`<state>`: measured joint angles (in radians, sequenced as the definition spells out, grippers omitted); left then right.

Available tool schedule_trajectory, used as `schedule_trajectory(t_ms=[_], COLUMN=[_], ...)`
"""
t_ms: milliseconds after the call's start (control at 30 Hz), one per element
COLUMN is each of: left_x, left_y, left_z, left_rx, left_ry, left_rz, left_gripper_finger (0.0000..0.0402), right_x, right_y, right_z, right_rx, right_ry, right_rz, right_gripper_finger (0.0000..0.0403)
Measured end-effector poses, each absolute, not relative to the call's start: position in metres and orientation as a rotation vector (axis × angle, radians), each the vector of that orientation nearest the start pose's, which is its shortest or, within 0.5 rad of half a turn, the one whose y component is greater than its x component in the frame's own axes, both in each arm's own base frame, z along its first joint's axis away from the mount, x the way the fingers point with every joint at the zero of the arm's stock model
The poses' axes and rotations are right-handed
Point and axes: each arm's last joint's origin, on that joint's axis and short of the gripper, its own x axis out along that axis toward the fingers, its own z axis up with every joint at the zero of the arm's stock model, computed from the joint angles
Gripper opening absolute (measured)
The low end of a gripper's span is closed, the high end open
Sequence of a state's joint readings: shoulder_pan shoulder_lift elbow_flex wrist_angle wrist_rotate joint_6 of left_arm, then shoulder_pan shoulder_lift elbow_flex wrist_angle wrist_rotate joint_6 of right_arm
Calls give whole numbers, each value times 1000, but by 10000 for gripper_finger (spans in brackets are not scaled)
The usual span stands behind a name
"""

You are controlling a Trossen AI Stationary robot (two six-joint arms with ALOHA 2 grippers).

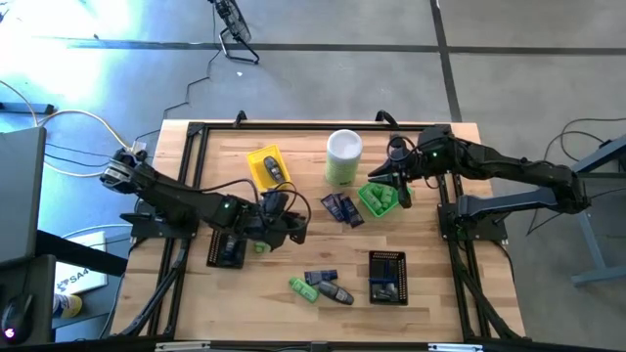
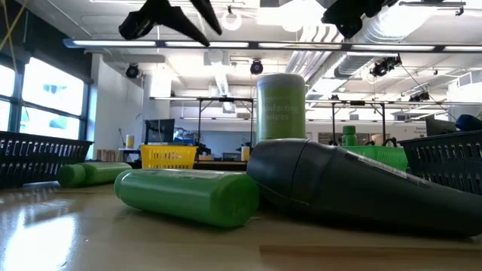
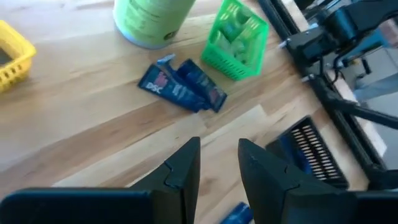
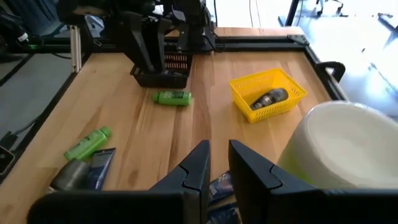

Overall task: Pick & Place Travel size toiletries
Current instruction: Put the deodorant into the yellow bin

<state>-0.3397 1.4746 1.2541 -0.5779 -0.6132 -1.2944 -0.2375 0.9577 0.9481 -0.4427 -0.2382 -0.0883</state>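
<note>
Green bottle [image 2: 188,194] nearest, lying on surface. My left gripper [image 1: 293,227] hovers empty, fingers slightly apart; right gripper [image 1: 399,181] likewise over green tray [image 1: 380,199]. Between picks, I judge; next: descend, grasp.

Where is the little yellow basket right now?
In the high view the yellow basket sits on the table's far side, left of the pale-green canister, holding a dark grey oval piece. The left claw hangs nearby.
</note>
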Motion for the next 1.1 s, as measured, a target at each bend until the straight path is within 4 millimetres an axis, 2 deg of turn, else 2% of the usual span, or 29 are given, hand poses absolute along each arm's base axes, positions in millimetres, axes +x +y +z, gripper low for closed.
schedule_trajectory(t_ms=[100, 333, 533, 600, 767, 900, 1100], left_x=[300, 300, 293, 293, 296, 296, 298], left_y=[-85, -65, -49, -42, -29, -22, 0], left_z=[308, 319, 327, 332, 344, 341, 328], left_rx=[-831, -559, -395, -395, -349, -252, -263], left_ry=[403, 453, 548, 515, 417, 468, 517], left_rz=[646, 571, 467, 483, 494, 476, 467], left_gripper_finger=[106, 106, 106, 106, 106, 106, 106], right_x=[196, 205, 226, 234, 250, 253, 255], right_y=[-40, -45, -47, -45, -36, -23, -4], right_z=[335, 332, 323, 317, 304, 304, 306], right_rx=[57, 183, 268, 306, 352, 401, 386], right_ry=[442, 438, 439, 452, 488, 471, 437], right_rz=[11, -98, -141, -146, -219, -243, -291], right_gripper_finger=[50, 50, 50, 50, 50, 50, 50])
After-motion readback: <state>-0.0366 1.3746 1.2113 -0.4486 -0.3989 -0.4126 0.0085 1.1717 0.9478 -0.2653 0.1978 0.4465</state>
